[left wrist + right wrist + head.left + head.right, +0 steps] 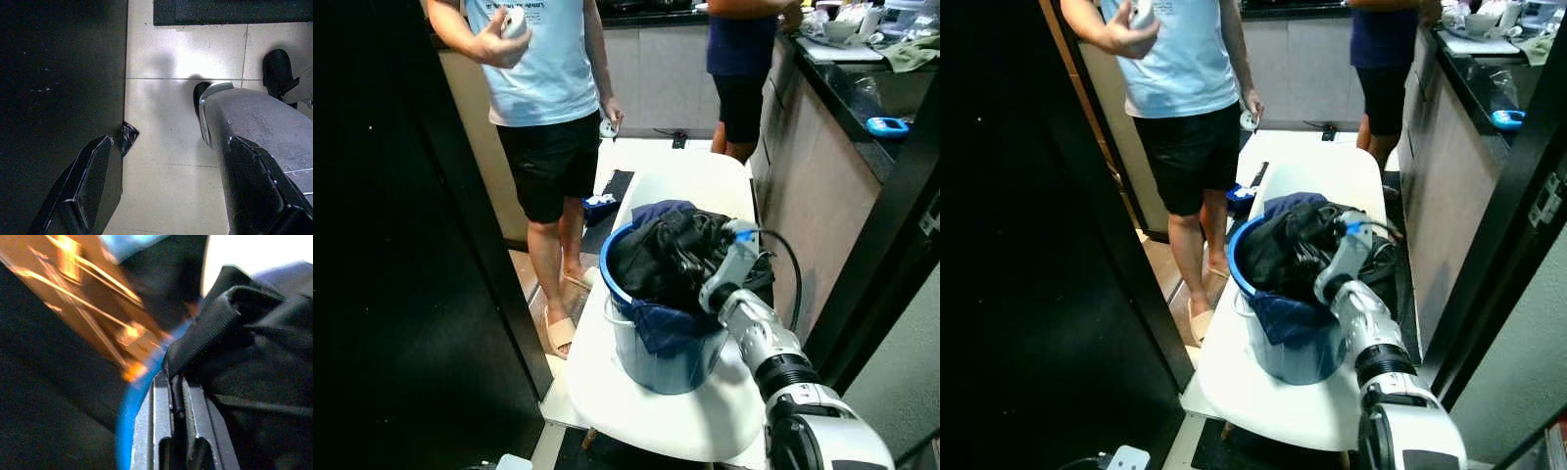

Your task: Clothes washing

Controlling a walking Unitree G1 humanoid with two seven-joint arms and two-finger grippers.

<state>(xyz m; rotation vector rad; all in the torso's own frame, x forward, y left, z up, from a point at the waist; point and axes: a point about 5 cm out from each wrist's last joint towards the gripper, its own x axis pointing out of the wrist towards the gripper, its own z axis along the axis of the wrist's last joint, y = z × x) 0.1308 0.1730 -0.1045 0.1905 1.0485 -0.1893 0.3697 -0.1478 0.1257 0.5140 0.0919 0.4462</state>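
Note:
A blue bucket (666,354) stands on a white chair (646,401), heaped with dark clothes (671,253). My right arm reaches into the pile from the near right. The right gripper (176,382) is shut on a fold of black garment (230,318), with the cloth pinched between the two fingers just inside the bucket's blue rim (128,406). My left gripper (161,196) hangs open beside my leg, over pale floor tiles (166,112).
A person in a light blue shirt (543,59) stands close at the left of the chair. A second person (742,69) stands further back. A dark door (382,245) lies on the left, and a kitchen counter (847,93) runs along the right.

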